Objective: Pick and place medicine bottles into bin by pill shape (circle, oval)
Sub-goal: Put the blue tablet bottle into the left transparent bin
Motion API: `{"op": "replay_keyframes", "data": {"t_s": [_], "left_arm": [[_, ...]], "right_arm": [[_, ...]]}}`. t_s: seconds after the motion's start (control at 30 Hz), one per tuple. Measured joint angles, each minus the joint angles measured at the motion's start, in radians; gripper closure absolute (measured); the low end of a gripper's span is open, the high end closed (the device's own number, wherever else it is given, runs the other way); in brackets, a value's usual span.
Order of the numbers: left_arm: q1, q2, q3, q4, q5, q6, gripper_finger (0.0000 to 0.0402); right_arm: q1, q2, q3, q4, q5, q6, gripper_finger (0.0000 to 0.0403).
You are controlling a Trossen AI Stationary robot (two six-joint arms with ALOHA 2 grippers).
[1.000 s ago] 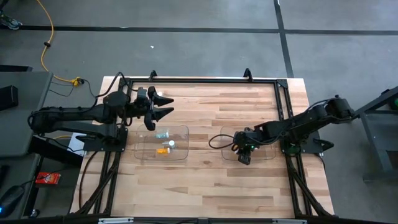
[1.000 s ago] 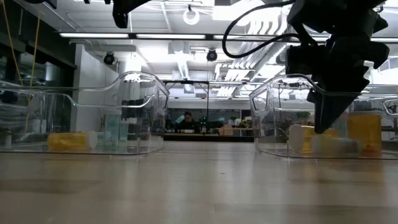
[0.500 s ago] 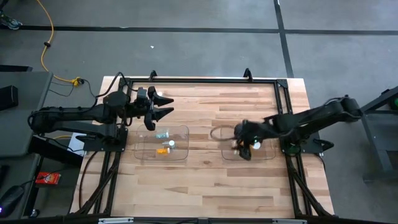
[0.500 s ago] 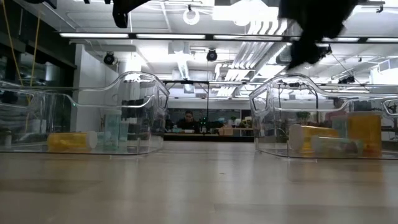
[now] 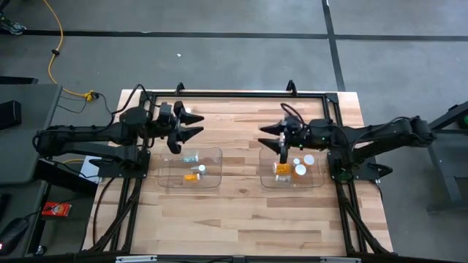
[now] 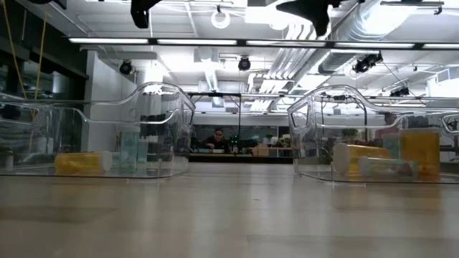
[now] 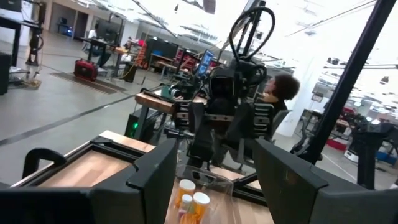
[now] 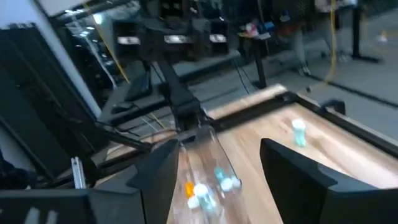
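The medicine bottles lie in two clear bins. The left bin (image 5: 213, 183) holds a teal bottle (image 5: 191, 157) and an amber one (image 5: 191, 176). In the right bin (image 5: 316, 180) are an amber bottle (image 5: 281, 169) and several white-capped ones (image 5: 300, 170). One teal bottle (image 8: 299, 132) stands on the bare table beyond the left bin. My left gripper (image 5: 197, 125) hangs open, high over the left bin's far edge. My right gripper (image 5: 269, 142) hangs open and level above the right bin's left end, pointing at the left arm. Neither has anything between its fingers.
A black frame rail (image 5: 241, 93) runs round the wooden table. Bare wood lies between the two bins (image 5: 241, 168) and along the near side (image 5: 241, 219). In the low view a person sits in the room behind the table (image 6: 217, 137).
My right gripper has risen out of the right bin, gone toward the table's far edge and tipped from pointing down to level. The bottles in that bin lie where they were. My left arm has kept still.
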Motion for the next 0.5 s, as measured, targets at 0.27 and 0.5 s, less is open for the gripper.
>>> {"op": "replay_keyframes", "data": {"t_s": [0.27, 0.5], "left_arm": [[-0.02, 0.0, 0.0, -0.009, 0.001, 0.049, 0.0202], [-0.041, 0.0, 0.0, -0.009, -0.026, 0.087, 0.0202]], "right_arm": [[0.014, 0.02, -0.005, 0.062, -0.038, -0.181, 0.0183], [0.014, 0.02, -0.005, 0.069, -0.038, -0.203, 0.0183]]}}
